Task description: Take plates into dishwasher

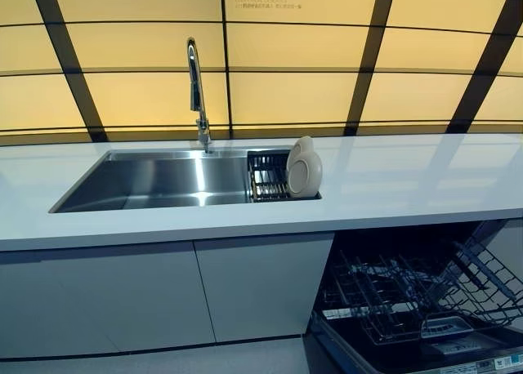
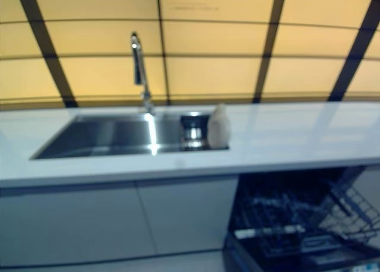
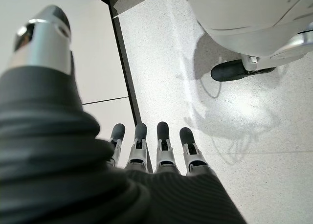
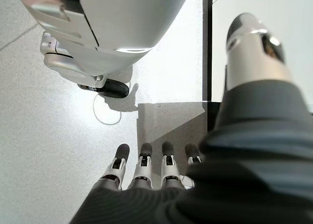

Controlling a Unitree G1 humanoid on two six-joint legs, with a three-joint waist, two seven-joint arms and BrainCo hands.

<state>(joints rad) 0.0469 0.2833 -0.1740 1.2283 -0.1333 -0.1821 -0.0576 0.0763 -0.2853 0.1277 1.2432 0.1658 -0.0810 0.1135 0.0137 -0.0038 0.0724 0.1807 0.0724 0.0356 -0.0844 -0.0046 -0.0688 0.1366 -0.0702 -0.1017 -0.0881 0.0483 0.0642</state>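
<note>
Cream plates (image 1: 304,168) stand on edge in a dark wire rack (image 1: 266,176) at the right end of a steel sink (image 1: 160,180), set into a white bench (image 1: 392,182), with neither of the robot's hands yet near them. The left hand (image 3: 146,153) hangs low beside the pale cabinet fronts (image 1: 163,296), its fingers straight and relaxed, holding nothing; the right hand (image 4: 151,170) hangs likewise over the speckled floor (image 4: 44,111), fingers loose and empty. Both hands are well below the plates and well apart from them, out of sight of the head cameras. The plates lean together, rims upward, just beside the rack's right wall, and exactly how many there are cannot be told from here. Below the bench, on the right hand's side, the dishwasher (image 1: 425,309) stands open, its wire basket (image 1: 409,296) pulled out and showing no dishes. The tall tap (image 1: 196,88) rises behind the sink, on the left hand's side of the rack. The plates look stiff, smooth and glazed, likely slippery under metal fingers and liable to chip or break if knocked against the rack or dropped. Judging from how they stand, the upper rim is the free place to take hold, thumb on one face and fingers on the other, lifting straight up to clear the wires. The task appears not yet begun.
</note>
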